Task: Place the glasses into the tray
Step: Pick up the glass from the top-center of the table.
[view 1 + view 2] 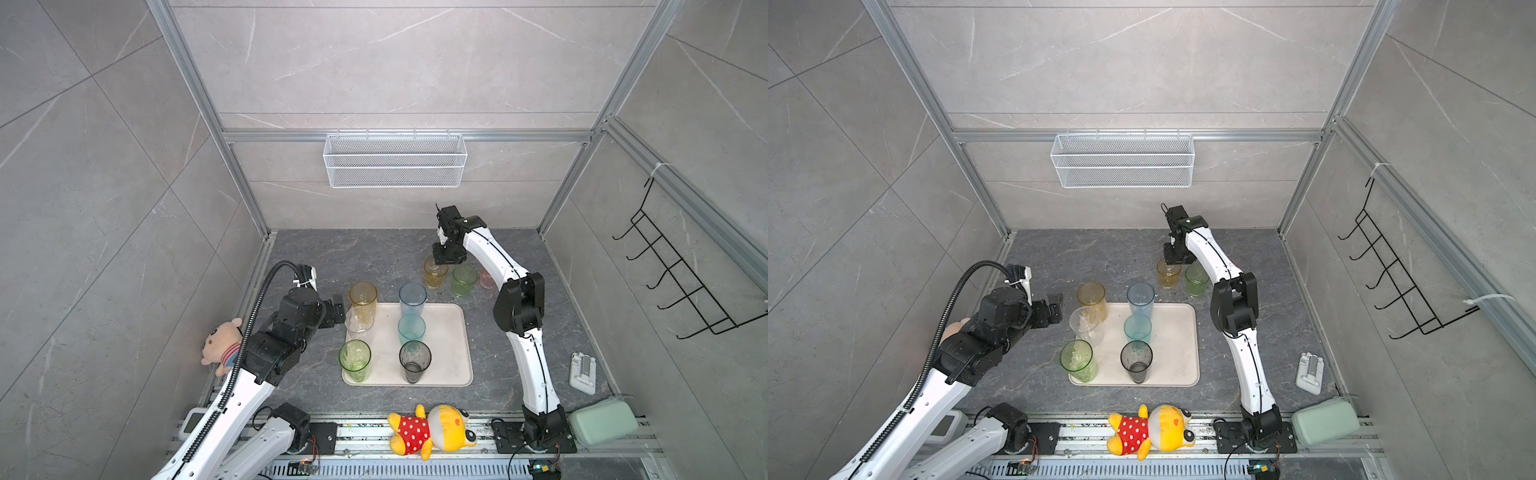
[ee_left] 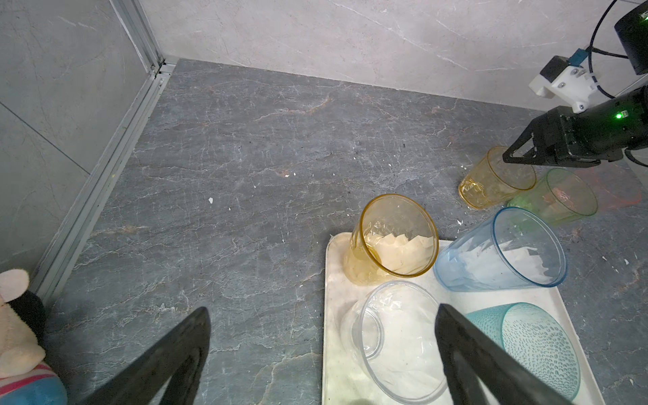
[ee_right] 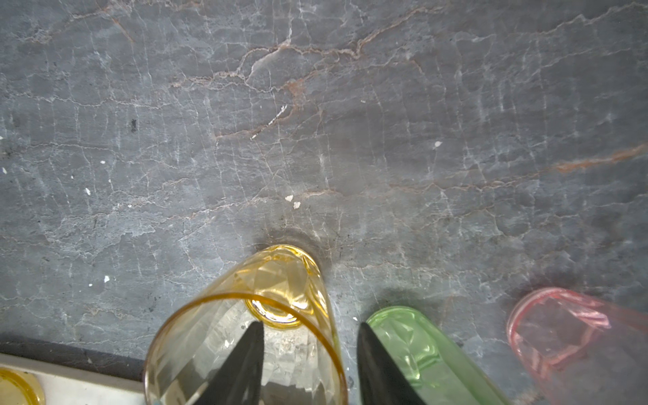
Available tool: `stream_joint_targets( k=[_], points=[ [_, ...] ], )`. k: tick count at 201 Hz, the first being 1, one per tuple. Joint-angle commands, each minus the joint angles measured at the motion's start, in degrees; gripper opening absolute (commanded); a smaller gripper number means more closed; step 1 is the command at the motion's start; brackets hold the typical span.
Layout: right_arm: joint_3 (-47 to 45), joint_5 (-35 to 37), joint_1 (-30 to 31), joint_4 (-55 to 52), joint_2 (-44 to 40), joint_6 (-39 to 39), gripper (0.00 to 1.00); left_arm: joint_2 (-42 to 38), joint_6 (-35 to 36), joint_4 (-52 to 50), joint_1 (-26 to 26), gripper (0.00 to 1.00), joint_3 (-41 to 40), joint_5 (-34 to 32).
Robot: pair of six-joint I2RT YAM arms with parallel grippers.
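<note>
The beige tray (image 1: 449, 332) carries several glasses: tall amber (image 1: 363, 299), clear (image 1: 359, 322), green (image 1: 354, 359), pale blue (image 1: 412, 299), teal (image 1: 411, 328) and smoke-grey (image 1: 414, 361). Behind it on the stone stand a short amber glass (image 1: 435, 274), a green one (image 1: 464, 280) and a pink one (image 1: 487, 279). My right gripper (image 3: 310, 333) straddles the short amber glass's (image 3: 245, 343) wall. One finger is inside, the other outside beside the green glass (image 3: 420, 350), with a gap still showing. My left gripper (image 2: 322, 312) is open, left of the clear glass (image 2: 396, 343).
A white wire basket (image 1: 395, 160) hangs on the back wall and a black hook rack (image 1: 681, 270) on the right wall. A plush bear (image 1: 222, 345) lies at the left, a yellow plush (image 1: 432, 428) at the front, a mint case (image 1: 602, 422) and a white holder (image 1: 583, 372) at the right.
</note>
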Motion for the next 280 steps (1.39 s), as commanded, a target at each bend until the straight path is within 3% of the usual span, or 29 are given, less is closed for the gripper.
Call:
stream_joint_targets(
  k=[1,90,201,280],
  points=[
    [2.15,-0.38,0.19,-1.68,2.3,-0.32,0.43,-0.06,-0.79,0.18,0.26,1.0,1.56,0.46],
    [5.09,0.17,0.34,-3.33,4.84,-0.52,0.33,0.27,-1.14,0.95,0.26,1.0,1.02,1.16],
    [5.34,2.19,1.07,-4.83,1.33,-0.58,0.0,-0.13,-2.06,0.79,0.25,1.0,0.17,1.74],
    [5.71,5.17,2.75,-8.4,-7.75,-0.88,0.0,-0.21,-2.54,1.01,0.26,1.0,-0.37,2.02]
  ],
)
